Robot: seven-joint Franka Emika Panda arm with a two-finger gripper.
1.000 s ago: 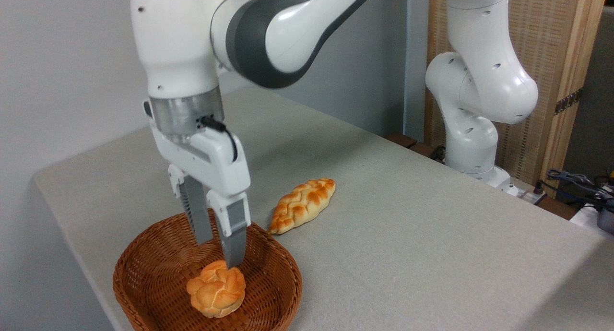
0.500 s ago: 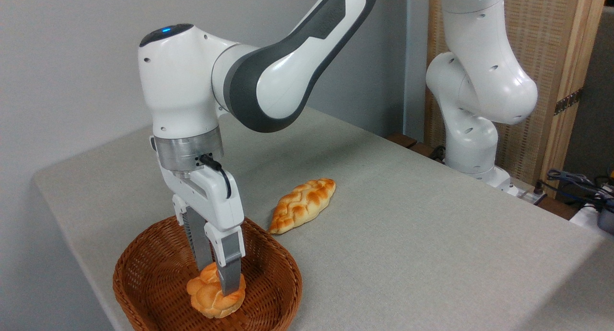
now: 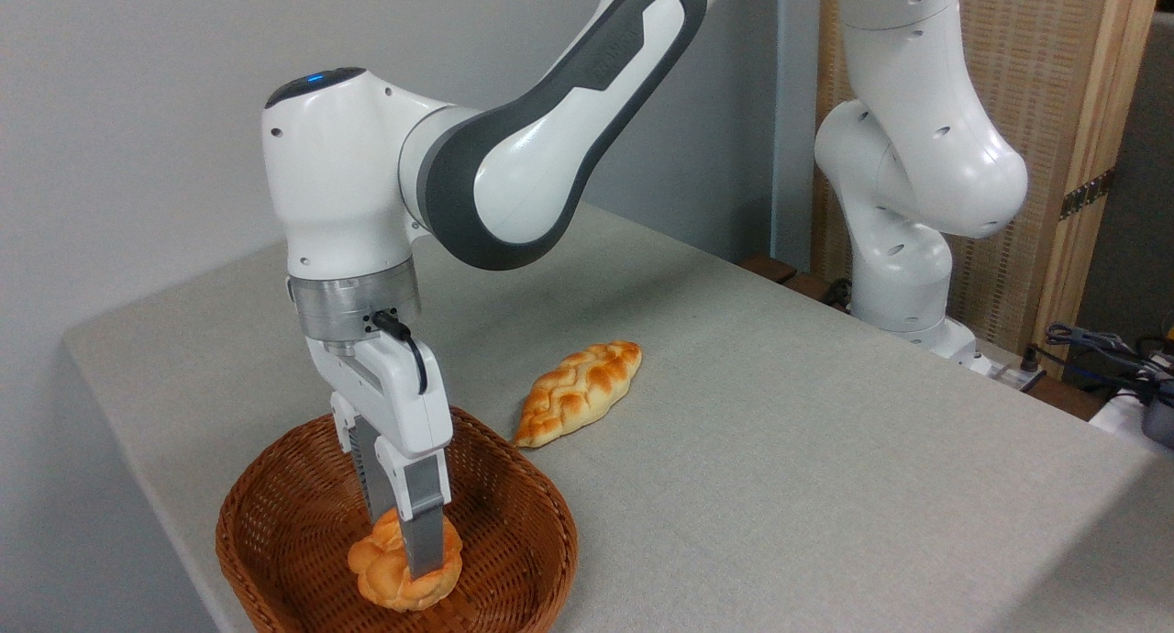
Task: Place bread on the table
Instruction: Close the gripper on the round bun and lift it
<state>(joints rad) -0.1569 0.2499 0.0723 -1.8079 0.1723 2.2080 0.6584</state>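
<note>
The bread [image 3: 378, 571], a small round golden bun with a knotted top, lies in the brown wicker basket [image 3: 537, 514] at the front left of the table [image 3: 807, 449]. My gripper [image 3: 404, 546] points straight down into the basket. Its front finger [image 3: 422, 523] reaches down over the bun's near side, and the tip of the back finger is hidden behind the bun. The fingers stand apart with the bun between them. I see no squeeze on the bun, which rests on the basket floor.
A long braided loaf [image 3: 580, 392] lies on the cloth just right of and behind the basket. The arm's white base [image 3: 903, 275] stands at the table's far right edge, with cables [image 3: 1101, 349] beyond it. The table's front left edge runs close to the basket.
The gripper has come down from above the bun until its fingers straddle it. The bun has shifted slightly left in the basket. The finger spacing has narrowed slightly.
</note>
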